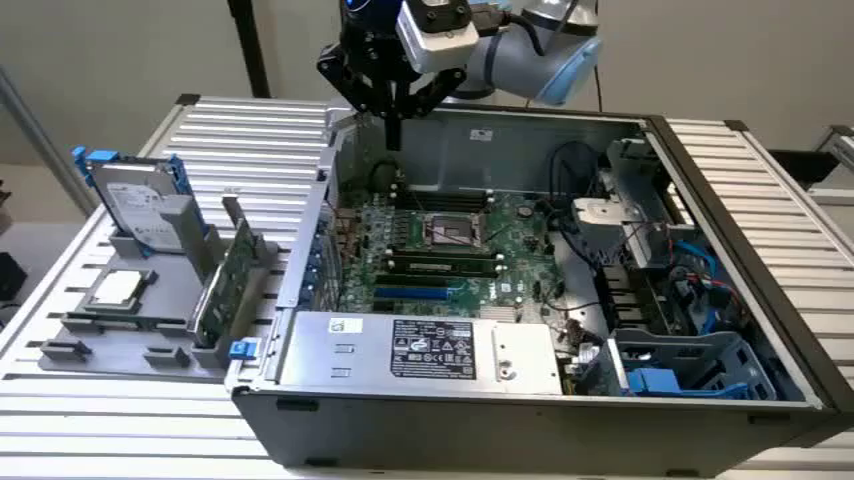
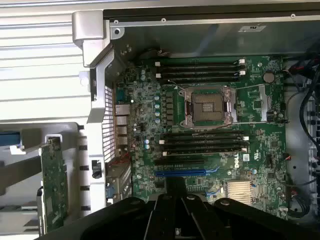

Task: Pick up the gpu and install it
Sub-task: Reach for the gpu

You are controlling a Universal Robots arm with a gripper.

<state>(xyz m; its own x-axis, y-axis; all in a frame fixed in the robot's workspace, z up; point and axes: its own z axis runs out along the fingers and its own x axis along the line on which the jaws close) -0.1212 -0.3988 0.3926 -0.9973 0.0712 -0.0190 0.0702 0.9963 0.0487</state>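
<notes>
Presently the black tool [image 1: 395, 138], fingers together and empty, hangs above the grey metal case [image 1: 441, 400]. The thin green-board gpu [image 1: 238, 268] stands edgewise lower down, outside the side wall [image 1: 324, 215] (long axis parallel to it).

I could read one brand: DELL [image 2: 234, 161], printed in white on the motherboard [image 2: 265, 145], just beside the ends of the lower memory slots. A small white sticker [image 2: 246, 157] sat next to it, its print too fine for me to make out.

On the power supply [image 1: 320, 350], along the case's near edge in the exterior view, there was a black label [image 1: 434, 350] with rows of white text and certification marks, none legible to me. Near that unit's corner was a white sticker [image 1: 344, 325] with a green mark.

The hard drive [image 1: 134, 195] carried a white label, and the case wall a pale sticker [image 2: 252, 28]; I could read neither.
</notes>
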